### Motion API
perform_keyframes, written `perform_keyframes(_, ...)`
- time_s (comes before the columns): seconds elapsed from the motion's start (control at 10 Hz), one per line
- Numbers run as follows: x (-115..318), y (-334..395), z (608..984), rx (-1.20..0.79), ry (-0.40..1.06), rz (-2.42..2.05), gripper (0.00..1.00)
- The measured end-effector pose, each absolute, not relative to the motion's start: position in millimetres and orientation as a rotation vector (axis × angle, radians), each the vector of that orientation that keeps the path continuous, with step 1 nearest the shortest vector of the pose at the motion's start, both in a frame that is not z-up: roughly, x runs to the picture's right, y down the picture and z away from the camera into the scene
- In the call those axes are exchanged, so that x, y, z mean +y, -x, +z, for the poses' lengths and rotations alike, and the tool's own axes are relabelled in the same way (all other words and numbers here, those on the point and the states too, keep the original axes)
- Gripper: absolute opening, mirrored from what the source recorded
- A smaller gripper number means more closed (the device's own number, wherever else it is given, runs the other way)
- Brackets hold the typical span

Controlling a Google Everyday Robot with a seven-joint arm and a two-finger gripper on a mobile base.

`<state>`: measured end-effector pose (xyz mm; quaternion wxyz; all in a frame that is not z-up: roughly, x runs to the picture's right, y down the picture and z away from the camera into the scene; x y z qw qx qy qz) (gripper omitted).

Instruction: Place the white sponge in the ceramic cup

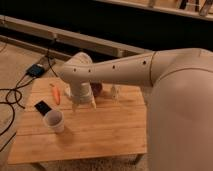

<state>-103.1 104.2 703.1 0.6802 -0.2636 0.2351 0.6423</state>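
Robot arm reaching in from the view's right across a wooden surface, with the pincer pointing down, well above the boards in the far half of the surface. The pincer's jaws are spread wide; whether anything lies between them cannot be told, and the white sponge cannot be made out apart from the pale pincer. The ceramic cup stands upright nearer the camera than the pincer and to its left in the view, close by but apart from it. A flat black device lies just beyond the cup, left of the pincer. A carrot lies farther back on the same side. A maroon bowl sits just behind the pincer, partly hidden by the wrist.
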Motion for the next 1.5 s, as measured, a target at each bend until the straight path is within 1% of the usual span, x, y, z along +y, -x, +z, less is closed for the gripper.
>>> perform_keyframes(0.8,103.9,104.0,703.7,0.526,0.593,1.44,0.65)
perform_keyframes(1.1,105.5,115.8,720.6,0.533,0.62,1.304,0.65)
perform_keyframes(1.5,92.6,143.9,767.8,0.487,0.689,1.095,0.65)
